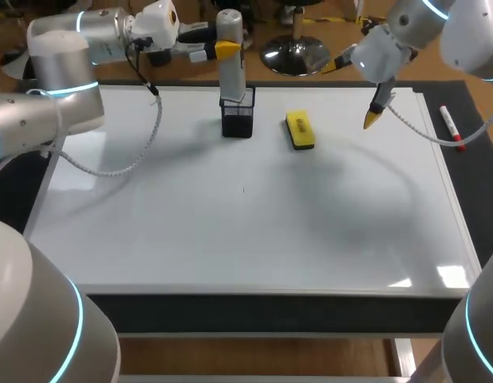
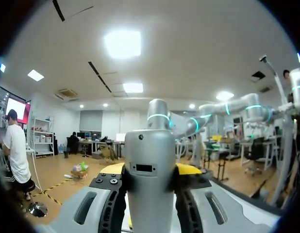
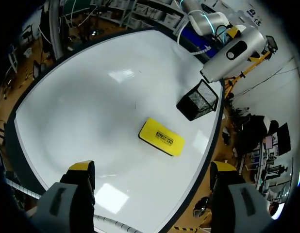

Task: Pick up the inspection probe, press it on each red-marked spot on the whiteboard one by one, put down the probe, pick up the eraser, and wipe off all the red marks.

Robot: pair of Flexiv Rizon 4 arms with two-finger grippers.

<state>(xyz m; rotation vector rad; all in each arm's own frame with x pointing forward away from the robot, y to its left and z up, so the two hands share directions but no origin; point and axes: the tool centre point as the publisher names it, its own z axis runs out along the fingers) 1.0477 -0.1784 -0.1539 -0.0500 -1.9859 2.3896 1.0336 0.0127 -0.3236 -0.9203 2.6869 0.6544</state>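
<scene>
The inspection probe (image 1: 230, 60), a grey cylinder, stands upright with its lower end at the mouth of the black mesh holder (image 1: 238, 118) at the whiteboard's far edge. My left gripper (image 1: 224, 49) is shut on the probe's upper part. In the left wrist view the probe (image 2: 150, 165) fills the gap between the yellow fingertips (image 2: 113, 168). The yellow eraser (image 1: 300, 130) lies flat to the right of the holder. My right gripper (image 1: 372, 116) hangs open above the board, right of the eraser (image 3: 161, 137), holding nothing. I see no red marks on the whiteboard (image 1: 246, 223).
A red-capped marker (image 1: 451, 126) lies on the dark mat beyond the board's right edge. The mesh holder (image 3: 198, 100) and probe (image 3: 232, 51) show ahead of the right gripper (image 3: 152, 167). A tiny dark speck (image 1: 243, 190) sits mid-board.
</scene>
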